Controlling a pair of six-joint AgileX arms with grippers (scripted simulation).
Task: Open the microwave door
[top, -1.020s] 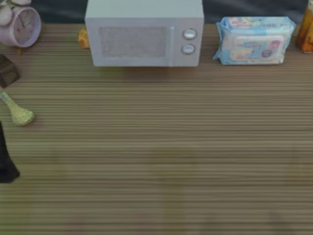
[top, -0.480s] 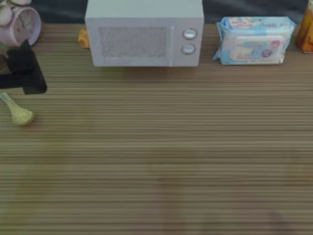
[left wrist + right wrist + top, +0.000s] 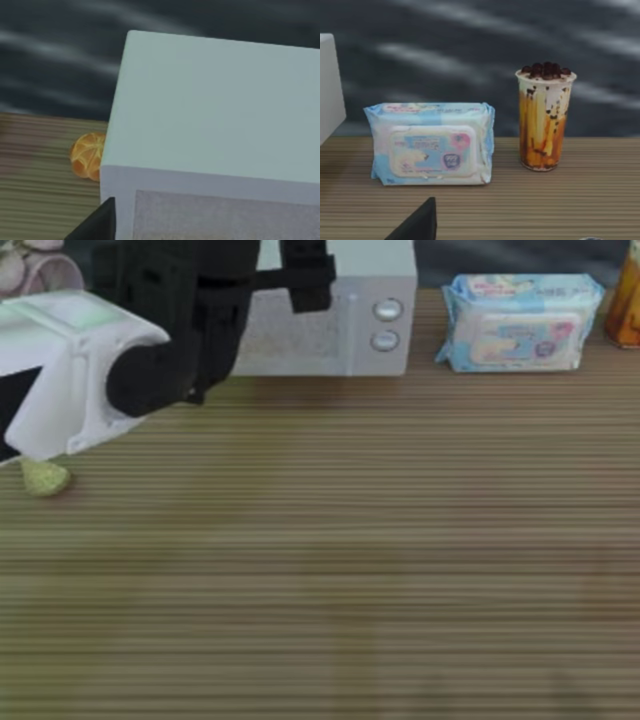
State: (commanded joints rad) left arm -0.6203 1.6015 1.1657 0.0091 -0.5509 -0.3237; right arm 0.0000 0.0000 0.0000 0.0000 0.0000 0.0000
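The white microwave (image 3: 375, 270) stands at the table's back middle, its two round knobs (image 3: 387, 310) on the right of its front. The microwave door (image 3: 300, 340) with the grey mesh window lies flush and closed; my arm covers its left part. My left gripper (image 3: 307, 285) hovers open over the microwave's upper left, holding nothing. In the left wrist view, one dark fingertip (image 3: 102, 222) sits by the door's (image 3: 225, 215) top left corner. My right gripper is outside the top view. Its fingertip (image 3: 422, 222) shows open above bare table.
A blue-white wet-wipes pack (image 3: 520, 322) lies right of the microwave, with a bubble tea cup (image 3: 545, 117) beyond it at the right edge. A peeled orange sits at the microwave's left. A green spoon (image 3: 45, 478) and a pink clock (image 3: 40, 265) are at the far left.
My left arm has swung in from the left edge to over the microwave's upper left, now covering the orange and the door's left part. The door has not moved.
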